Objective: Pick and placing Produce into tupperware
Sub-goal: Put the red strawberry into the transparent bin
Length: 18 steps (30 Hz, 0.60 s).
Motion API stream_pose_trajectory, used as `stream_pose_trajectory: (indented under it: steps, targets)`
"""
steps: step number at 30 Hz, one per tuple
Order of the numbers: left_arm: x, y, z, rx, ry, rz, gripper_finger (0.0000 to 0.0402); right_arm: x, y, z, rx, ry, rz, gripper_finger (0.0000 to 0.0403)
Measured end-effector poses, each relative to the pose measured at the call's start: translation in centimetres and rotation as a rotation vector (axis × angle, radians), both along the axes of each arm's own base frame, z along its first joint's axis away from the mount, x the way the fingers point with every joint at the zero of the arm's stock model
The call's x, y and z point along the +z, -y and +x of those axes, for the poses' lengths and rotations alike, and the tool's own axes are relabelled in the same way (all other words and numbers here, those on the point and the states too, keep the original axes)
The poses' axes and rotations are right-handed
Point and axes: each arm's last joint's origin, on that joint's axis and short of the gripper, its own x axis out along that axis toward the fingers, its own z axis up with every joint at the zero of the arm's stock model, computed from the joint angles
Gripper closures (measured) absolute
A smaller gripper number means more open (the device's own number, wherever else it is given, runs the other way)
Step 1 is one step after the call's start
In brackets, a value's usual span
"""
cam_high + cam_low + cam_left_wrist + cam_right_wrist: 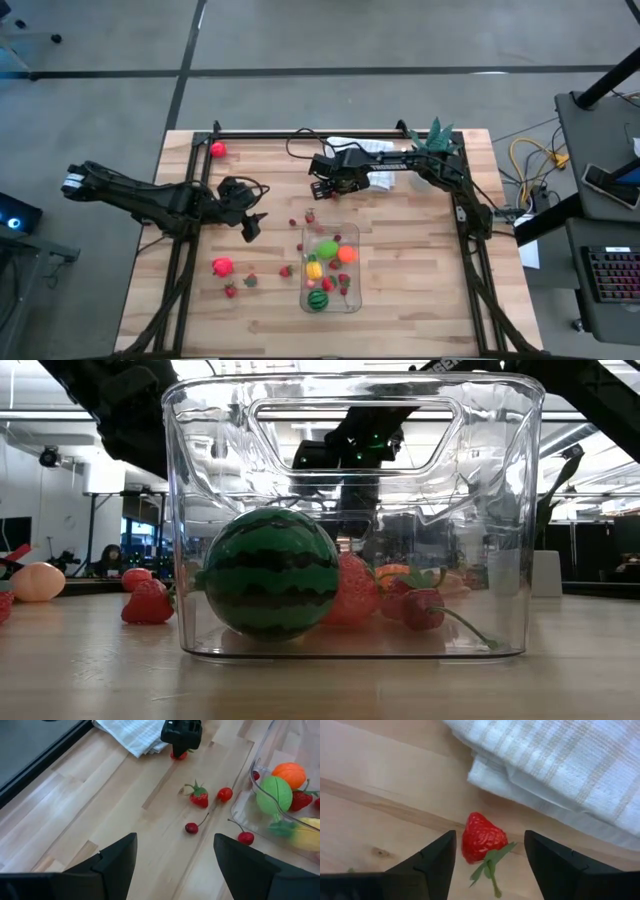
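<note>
Straddling a glossy red strawberry [482, 842], right hand [490, 852] unclenched, ribbed white cloth [560, 770] beside.

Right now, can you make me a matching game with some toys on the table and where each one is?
Things:
1. striped watermelon
2. strawberry
3. white cloth
4. lime-green fruit

Places:
A. on the bare wood between the right hand's fingers
B. folded on the table beyond the strawberry, outside the tub
C. in the clear tub, beside the orange fruit
D. in the clear tub, at the end nearest the low camera

Pairs: 1-D, 2-A, 3-B, 4-C
</note>
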Motion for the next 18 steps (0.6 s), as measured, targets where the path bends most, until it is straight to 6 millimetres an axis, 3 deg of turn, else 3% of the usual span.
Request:
stream_pose_trajectory:
  steps: [6,18]
  targets:
    - [-0.02,0.00,-0.02,0.000,-0.003,0.001,0.0153,-0.04,0.22,-0.06,-0.007,0.002,0.000,0.0192]
    - [-0.02,-0.04,-0.03,0.003,-0.005,0.016,0.0153,-0.22,0.17,-0.14,-0.006,0.000,0.010,0.0269]
